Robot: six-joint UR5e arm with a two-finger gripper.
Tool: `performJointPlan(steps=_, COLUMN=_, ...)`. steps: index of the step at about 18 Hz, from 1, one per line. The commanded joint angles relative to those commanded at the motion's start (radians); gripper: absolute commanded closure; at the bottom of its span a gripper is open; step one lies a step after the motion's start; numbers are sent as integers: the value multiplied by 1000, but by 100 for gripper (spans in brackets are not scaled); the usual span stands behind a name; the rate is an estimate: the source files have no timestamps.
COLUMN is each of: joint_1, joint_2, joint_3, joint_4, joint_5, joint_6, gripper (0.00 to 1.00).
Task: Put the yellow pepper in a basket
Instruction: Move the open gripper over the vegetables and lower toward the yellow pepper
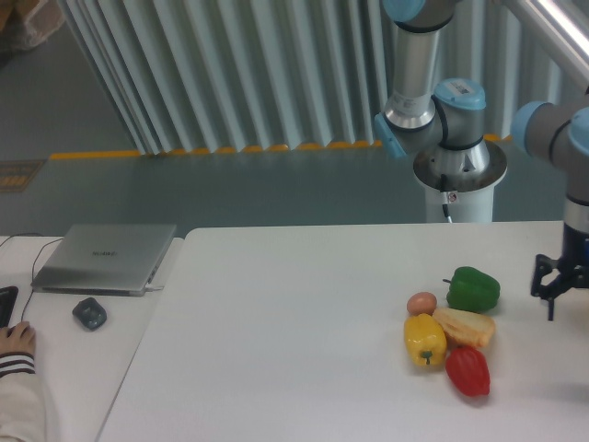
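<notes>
Here, the gripper is hanging open and empty at the table's right edge.
The yellow pepper is lying untouched, touching the red pepper.

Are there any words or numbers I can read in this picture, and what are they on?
None can be read.
The closed laptop has a small mark in the middle of its lid, too blurred to read.
A tiny red and white tag on the robot base is too small to read.
The yellow pepper, red pepper and green pepper carry no labels.
</notes>
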Motion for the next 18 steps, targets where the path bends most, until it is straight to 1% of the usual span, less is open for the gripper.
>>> performJointPlan(steps=2, joint_1=-15, joint_2=6, joint_3=-3, joint_4=-2, joint_5=15, joint_6=-3, gripper=0)
performJointPlan(steps=4, joint_1=-60, joint_2=14, joint_3=-46, joint_4=-3, joint_5=76, joint_6=-14, gripper=0)
performJointPlan(steps=6, joint_1=-116, joint_2=35, joint_3=-55, joint_4=-44, joint_5=136, joint_6=-46, gripper=0)
performJointPlan(steps=7, joint_1=-147, joint_2=35, joint_3=-54, joint_4=-52, joint_5=152, joint_6=-81, gripper=0)
performJointPlan(steps=8, joint_1=-187, joint_2=35, joint_3=-54, joint_4=-54, joint_5=156, joint_6=-147, gripper=0)
performJointPlan(steps=9, joint_1=-208, joint_2=37, joint_3=-42, joint_4=-58, joint_5=149, joint_6=-185, gripper=0)
performJointPlan(steps=10, joint_1=-216, joint_2=37, joint_3=-25, joint_4=-64, joint_5=146, joint_6=-190, gripper=0)
performJointPlan(steps=11, joint_1=-230, joint_2=37, joint_3=-23, joint_4=-84, joint_5=144, joint_6=-201, gripper=0)
performJointPlan(steps=12, joint_1=-250, joint_2=37, joint_3=-23, joint_4=-92, joint_5=147, joint_6=-222, gripper=0)
performJointPlan(steps=15, joint_1=-296, joint_2=19, joint_3=-18, joint_4=-84, joint_5=144, joint_6=-314, gripper=0)
performJointPlan(steps=18, joint_1=-319, joint_2=-6, joint_3=-15, joint_4=-77, joint_5=141, joint_6=-339, gripper=0)
